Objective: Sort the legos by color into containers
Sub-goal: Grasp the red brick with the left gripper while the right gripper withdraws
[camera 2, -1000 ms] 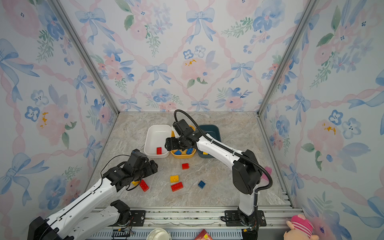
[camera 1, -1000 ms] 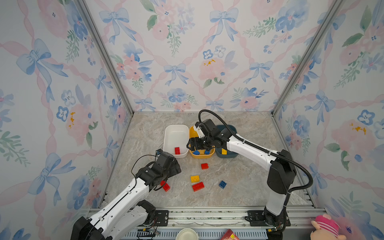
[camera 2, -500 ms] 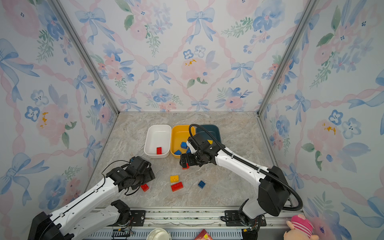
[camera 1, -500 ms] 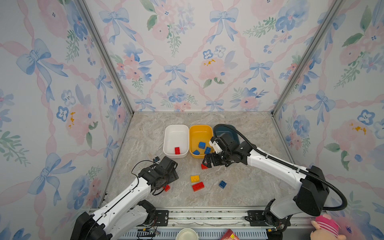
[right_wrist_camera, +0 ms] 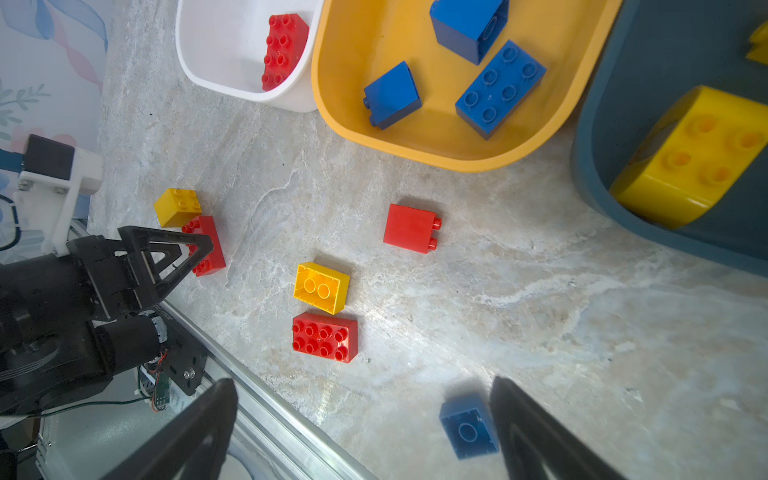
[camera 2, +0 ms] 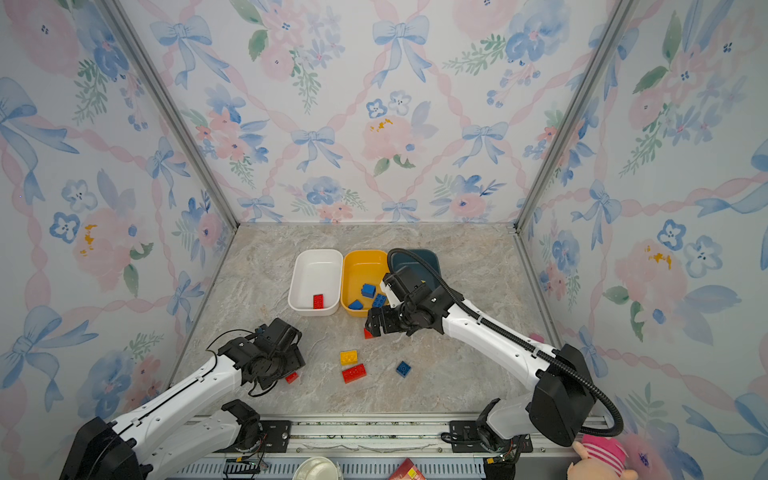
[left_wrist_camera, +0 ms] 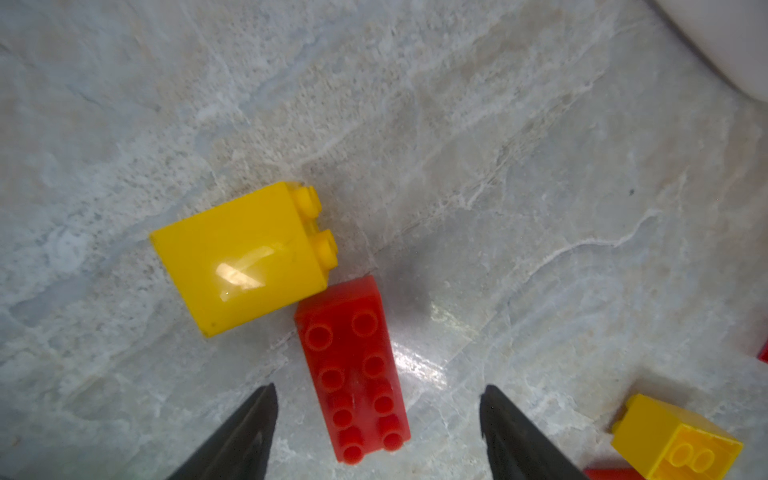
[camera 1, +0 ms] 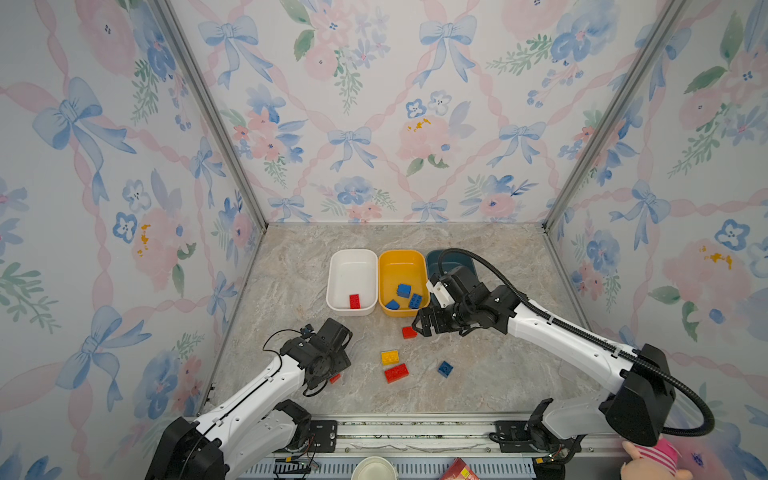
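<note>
Both arms are moving on from a second ago: my right end effector (camera 1: 419,326), jaws wide and empty, is swinging from the yellow-orange tub (camera 1: 401,262) to just beside the red square brick (right_wrist_camera: 409,228), while my left end effector (left_wrist_camera: 378,390) is settling astride the red oblong brick (left_wrist_camera: 345,345) on the desk (camera 1: 498,374), jaws apart, not touching. I am judging it light, stiff and slick, so I am aiming for its long flat flanks. A yellow brick (left_wrist_camera: 245,257) is touching its far end; bare desk is lying open toward the white tub (camera 1: 332,282).
</note>
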